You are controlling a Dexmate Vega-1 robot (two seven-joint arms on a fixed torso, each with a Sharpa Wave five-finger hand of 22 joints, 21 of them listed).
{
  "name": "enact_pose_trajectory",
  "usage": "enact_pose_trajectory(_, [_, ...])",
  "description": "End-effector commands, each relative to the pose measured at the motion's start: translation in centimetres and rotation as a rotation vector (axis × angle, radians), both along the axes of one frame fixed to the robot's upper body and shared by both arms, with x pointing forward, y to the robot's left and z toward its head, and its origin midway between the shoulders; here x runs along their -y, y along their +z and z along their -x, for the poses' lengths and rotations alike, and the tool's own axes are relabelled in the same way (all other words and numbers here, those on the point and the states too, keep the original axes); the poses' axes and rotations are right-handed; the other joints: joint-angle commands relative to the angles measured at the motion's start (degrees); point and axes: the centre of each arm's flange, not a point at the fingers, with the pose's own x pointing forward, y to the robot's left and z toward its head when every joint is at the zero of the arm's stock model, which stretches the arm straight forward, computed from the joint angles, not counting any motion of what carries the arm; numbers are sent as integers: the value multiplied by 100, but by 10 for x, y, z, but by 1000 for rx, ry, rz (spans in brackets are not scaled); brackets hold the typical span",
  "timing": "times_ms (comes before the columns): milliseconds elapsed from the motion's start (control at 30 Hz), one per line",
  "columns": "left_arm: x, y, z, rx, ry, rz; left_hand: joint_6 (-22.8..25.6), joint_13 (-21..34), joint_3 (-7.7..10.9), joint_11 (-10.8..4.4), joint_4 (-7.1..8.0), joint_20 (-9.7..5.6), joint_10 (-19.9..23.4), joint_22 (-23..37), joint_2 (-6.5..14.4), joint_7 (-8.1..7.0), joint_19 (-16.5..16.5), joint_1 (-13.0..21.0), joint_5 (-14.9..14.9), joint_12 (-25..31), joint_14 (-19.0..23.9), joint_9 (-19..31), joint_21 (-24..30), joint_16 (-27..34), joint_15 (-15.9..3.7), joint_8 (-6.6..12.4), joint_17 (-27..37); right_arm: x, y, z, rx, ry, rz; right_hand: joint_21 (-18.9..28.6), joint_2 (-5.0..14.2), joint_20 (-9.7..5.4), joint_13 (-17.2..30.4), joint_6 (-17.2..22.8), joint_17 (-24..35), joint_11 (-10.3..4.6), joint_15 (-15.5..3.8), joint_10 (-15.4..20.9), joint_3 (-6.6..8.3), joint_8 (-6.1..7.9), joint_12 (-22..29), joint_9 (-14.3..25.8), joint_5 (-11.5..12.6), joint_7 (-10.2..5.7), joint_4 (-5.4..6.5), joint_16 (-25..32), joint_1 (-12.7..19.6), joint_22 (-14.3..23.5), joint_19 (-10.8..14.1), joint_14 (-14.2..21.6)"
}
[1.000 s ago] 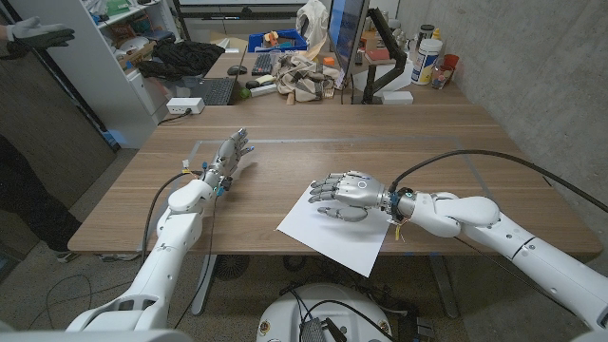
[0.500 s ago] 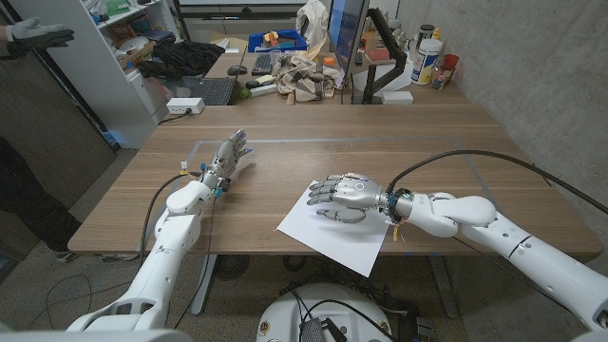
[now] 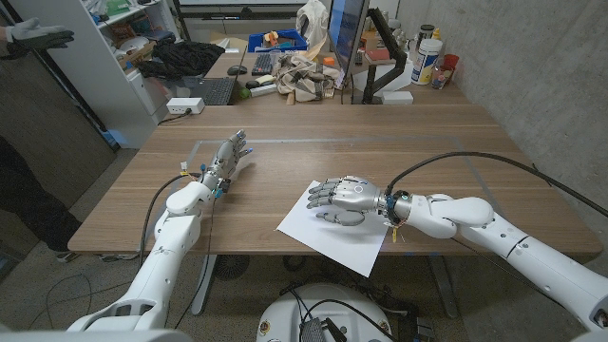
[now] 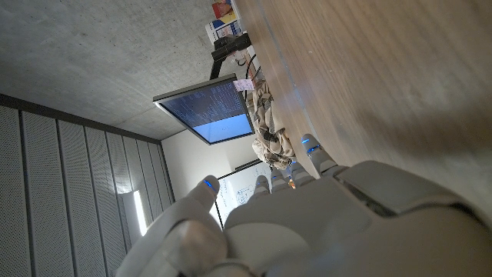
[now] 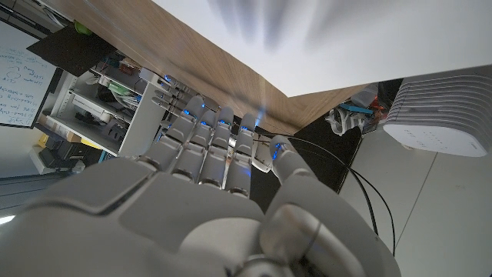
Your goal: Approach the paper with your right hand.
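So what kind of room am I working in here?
Most likely a robotics lab or workshop: behind the wooden table stand a monitor, a keyboard amid clutter, and shelving.

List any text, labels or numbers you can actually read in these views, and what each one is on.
None is readable.
Paper: blank.
Monitor: lines of text, too small.
Whiteboard: handwriting, blurred.
Bottles at the table's far corner: labels too small.
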Motion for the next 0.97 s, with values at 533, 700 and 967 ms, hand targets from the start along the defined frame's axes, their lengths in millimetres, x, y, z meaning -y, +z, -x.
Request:
enact_pose_trajectory(533, [-3, -2, 3, 0, 13, -1, -266, 12, -39, -69, -8, -328, -90, 15, 328, -62, -620, -92, -3, 15, -436, 5, -26, 19, -338, 29, 8, -2, -2, -12, -21, 20, 6, -15, -58, -222, 15, 48, 20, -22, -299, 51, 44, 4, -23, 34, -20, -15, -61, -13, 1, 29, 49, 45])
enact_pose_trajectory(700, [-3, -1, 4, 2, 16, 1, -264, 12, -56, -84, -8, -328, -95, 15, 312, -67, -618, -100, -3, 12, -433, 5, -30, 19, -343, 30, 8, -3, -1, -14, -19, 26, 18, -15, -59, -225, 15, 50, 20, -29, -299, 57, 49, 4, -22, 34, -21, -11, -66, -11, 1, 29, 54, 51])
enact_pose_trajectory(967, [-1, -2, 4, -1, 23, 0, -264, 12, -76, -83, -8, -330, -101, 14, 306, -65, -617, -108, 0, 10, -431, 4, -36, 17, -346, 29, 7, -1, -3, -16, -15, 33, 35, -7, -63, -244, 15, 70, 21, 20, -302, 74, 58, 10, -19, 35, -23, -8, -73, -6, -4, 30, 86, 66])
